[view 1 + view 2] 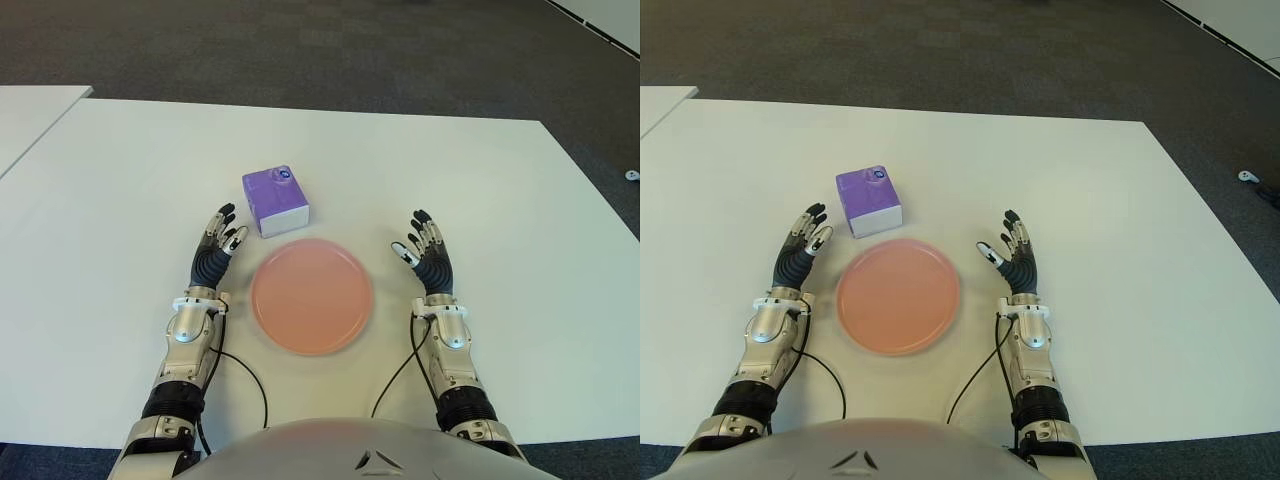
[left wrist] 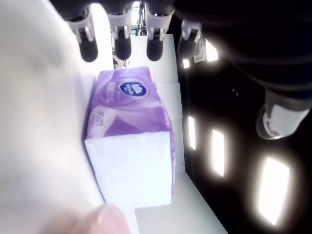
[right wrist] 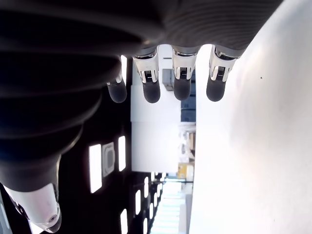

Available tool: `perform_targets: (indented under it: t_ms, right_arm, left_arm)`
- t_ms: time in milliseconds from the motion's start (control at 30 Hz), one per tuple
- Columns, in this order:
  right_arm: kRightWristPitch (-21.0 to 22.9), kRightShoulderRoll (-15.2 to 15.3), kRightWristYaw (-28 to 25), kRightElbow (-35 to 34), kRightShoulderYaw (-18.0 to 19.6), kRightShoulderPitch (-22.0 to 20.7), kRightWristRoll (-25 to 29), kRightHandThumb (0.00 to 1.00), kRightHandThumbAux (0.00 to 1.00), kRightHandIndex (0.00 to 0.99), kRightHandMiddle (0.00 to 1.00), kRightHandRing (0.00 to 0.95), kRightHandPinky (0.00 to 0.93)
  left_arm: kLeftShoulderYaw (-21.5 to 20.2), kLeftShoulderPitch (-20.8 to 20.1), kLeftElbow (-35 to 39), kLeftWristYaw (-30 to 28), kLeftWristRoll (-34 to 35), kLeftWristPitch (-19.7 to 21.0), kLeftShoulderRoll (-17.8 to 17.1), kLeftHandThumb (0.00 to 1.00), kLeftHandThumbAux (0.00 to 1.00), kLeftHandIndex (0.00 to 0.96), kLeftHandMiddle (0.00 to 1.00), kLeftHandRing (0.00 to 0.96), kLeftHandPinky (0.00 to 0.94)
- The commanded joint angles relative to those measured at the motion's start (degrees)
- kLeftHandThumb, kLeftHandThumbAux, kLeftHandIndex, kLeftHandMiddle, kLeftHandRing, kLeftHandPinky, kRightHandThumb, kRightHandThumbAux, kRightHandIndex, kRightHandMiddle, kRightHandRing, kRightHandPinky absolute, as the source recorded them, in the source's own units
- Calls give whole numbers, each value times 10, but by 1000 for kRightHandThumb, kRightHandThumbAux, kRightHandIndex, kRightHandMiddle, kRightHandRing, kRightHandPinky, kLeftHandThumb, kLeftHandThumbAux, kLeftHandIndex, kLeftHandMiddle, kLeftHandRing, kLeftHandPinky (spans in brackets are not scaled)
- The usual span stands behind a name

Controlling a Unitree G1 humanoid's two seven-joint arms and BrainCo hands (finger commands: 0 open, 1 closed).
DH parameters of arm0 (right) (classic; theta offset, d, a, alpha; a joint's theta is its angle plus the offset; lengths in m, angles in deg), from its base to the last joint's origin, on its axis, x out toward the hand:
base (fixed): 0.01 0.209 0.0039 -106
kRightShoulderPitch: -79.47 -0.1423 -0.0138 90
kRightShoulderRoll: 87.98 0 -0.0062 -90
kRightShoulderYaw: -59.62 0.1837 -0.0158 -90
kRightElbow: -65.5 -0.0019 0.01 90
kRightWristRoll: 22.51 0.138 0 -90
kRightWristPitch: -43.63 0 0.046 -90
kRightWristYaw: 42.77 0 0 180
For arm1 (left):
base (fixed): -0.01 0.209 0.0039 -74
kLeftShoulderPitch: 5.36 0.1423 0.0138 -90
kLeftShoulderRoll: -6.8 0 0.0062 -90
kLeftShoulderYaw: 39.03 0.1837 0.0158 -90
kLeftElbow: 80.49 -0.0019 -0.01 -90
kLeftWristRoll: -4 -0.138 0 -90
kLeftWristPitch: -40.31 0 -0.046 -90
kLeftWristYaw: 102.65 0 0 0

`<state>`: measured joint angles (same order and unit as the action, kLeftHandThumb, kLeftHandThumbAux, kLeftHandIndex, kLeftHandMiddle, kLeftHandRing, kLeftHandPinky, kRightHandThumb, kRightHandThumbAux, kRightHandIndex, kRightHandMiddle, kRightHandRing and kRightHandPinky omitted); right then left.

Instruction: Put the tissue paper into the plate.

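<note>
A blue logo marks the tissue pack point(image 1: 275, 200).

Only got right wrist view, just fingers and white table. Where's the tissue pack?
Observer: The purple tissue paper pack sits on the white table, just beyond the round pink plate, nearer the left hand.
Operator: Anything grasped?
Observer: No. Left hand fingers are extended short of the pack, holding nothing.
Operator: And the right hand?
Observer: The right hand shows open beside the plate, on its right side. Plate holds nothing.
</note>
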<state>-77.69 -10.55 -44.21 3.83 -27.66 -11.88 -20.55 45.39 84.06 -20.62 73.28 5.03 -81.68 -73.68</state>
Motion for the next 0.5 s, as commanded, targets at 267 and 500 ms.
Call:
perform_targets:
  t_ms: [267,500]
  right_arm:
    - [37,-25,7,50,-18,57,-18,0,662,0,0,0,0]
    - [28,-27,10,61,-19,53,-20,0,673,0,0,0,0]
  left_arm:
    - [2,12,-28,-5,-2,19,-3,0,426,0,0,0,0]
    - [-1,-5,-48,8,-27,4,-33,0,415,0,0,0,0]
